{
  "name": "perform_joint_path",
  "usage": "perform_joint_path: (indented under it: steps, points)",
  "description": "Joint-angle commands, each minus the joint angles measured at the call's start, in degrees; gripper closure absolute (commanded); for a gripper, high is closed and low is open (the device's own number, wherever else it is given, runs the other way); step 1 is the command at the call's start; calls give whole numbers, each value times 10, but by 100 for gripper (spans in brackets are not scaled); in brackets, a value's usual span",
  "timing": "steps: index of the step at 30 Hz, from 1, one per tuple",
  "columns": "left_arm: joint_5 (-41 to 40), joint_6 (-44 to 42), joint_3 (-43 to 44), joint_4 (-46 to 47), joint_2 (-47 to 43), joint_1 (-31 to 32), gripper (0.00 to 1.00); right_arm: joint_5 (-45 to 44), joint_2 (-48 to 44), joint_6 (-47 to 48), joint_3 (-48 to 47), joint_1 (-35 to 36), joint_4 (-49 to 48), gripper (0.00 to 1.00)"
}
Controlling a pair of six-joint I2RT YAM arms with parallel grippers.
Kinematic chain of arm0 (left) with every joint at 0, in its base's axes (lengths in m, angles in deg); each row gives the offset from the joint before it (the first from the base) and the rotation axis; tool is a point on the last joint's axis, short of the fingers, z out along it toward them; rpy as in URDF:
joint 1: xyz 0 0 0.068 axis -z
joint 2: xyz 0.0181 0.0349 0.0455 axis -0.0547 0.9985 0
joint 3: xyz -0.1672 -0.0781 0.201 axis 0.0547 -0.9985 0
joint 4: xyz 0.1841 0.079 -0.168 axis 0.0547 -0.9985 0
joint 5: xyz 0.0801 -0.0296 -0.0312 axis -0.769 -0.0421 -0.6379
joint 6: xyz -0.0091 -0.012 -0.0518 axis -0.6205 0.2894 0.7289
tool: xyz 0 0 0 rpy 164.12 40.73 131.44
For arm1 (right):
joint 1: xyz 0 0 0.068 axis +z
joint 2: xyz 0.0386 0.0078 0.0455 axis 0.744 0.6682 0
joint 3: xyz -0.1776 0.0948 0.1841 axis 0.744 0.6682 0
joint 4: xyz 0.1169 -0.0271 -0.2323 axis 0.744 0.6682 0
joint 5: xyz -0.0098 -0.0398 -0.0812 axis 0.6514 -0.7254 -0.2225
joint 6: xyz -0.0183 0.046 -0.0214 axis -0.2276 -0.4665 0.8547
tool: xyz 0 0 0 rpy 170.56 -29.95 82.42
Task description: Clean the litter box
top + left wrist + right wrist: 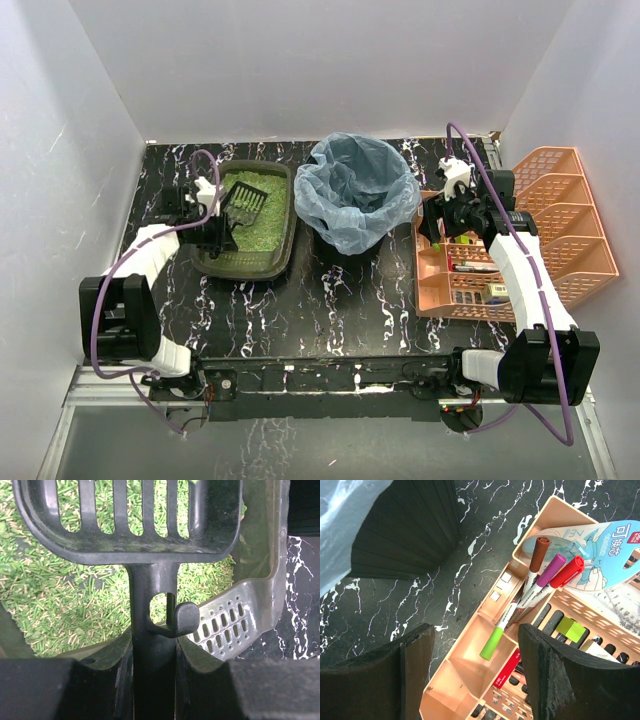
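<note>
Left wrist view: left gripper [154,655] clamps scoop [130,550] over litter box [260,555], right gripper [476,640] spread idle; scooping stage, likely needing a level lift next.

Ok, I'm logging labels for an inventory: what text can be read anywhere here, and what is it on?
"可换芯": large white characters on the pale blue packet in the orange organiser; the last character is uncertain.
Smaller print on that packet: too blurred to read.
Markers, litter box, scoop, bin: no readable text.
</note>
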Motion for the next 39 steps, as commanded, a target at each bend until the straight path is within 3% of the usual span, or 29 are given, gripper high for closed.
perform_joint_path:
  steps: [1, 7, 20, 25, 31, 36, 39]
  points:
    - [43, -8, 31, -46, 9, -46, 100, 11, -16, 5, -2, -2, -37, 27]
    - [27, -9, -6, -30, -23, -18, 100, 9, -17, 6, -2, -2, -37, 27]
    - [68, -7, 32, -71, 15, -47, 100, 15, -12, 4, -4, -2, -36, 27]
    - [42, -8, -8, -50, -28, -3, 100, 10, -14, 5, -4, -2, -36, 27]
    - [102, -4, 54, -109, 42, -72, 100, 18, -8, 4, -11, -2, -34, 27]
    - [57, -5, 6, -73, -23, -24, 100, 12, -13, 5, -8, -2, -35, 27]
    - [49, -2, 22, -86, -29, -38, 100, 15, -9, 5, -8, -2, -35, 27]
